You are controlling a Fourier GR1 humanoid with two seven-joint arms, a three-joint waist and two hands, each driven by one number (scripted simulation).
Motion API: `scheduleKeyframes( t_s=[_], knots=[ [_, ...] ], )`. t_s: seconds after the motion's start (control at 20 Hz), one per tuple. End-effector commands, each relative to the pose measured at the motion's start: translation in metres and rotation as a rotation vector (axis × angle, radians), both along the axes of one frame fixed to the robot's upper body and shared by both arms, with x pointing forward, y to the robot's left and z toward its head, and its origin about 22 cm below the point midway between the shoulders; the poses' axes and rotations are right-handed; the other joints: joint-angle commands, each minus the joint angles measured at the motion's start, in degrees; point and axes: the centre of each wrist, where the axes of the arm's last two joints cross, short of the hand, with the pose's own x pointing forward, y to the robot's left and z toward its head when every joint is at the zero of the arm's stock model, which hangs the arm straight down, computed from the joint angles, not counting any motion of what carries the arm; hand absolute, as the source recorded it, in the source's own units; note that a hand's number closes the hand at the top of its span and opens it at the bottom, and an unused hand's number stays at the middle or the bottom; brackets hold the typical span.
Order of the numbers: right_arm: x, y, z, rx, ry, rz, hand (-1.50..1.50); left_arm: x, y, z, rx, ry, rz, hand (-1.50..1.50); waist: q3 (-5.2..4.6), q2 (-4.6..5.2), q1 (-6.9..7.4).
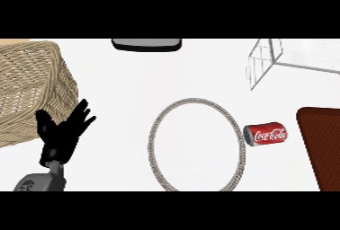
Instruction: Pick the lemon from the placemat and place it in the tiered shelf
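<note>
A round white placemat with a rope rim [196, 100] lies at the middle of the counter, and its surface is bare. No lemon shows anywhere in the head view. The wire tiered shelf [264, 60] stands at the back right, only partly in view. My left hand [63, 134] rests open at the lower left, fingers up, well left of the placemat and next to a basket. My right hand is out of the view.
A large wicker basket [30, 85] fills the left side. A red cola can [266, 134] lies on its side just right of the placemat. A brown woven mat [322, 148] is at the right edge. A dark grey object [147, 44] sits at the back centre.
</note>
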Motion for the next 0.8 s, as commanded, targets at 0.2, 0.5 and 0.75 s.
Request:
scheduleKeyframes(
  t_s=[0.2, 0.5, 0.75],
  knots=[
    [-0.007, -0.015, 0.015, 0.073, -0.039, -0.036, 1.5, -0.009, -0.001, -0.014, 0.0, 0.054, -0.009, 0.0, -0.31, 0.43, 0.17],
    [-0.006, -0.017, 0.014, 0.293, -0.115, -0.065, -1.5, 0.002, 0.003, -0.01, -0.003, 0.074, 0.017, 0.0, -0.33, 0.39, -0.61],
    [-0.002, -0.007, 0.024, 0.485, -0.16, -0.046, -1.5, -0.004, -0.003, -0.007, -0.004, 0.061, -0.002, 0.0, -0.33, 0.19, -0.31]
  ],
)
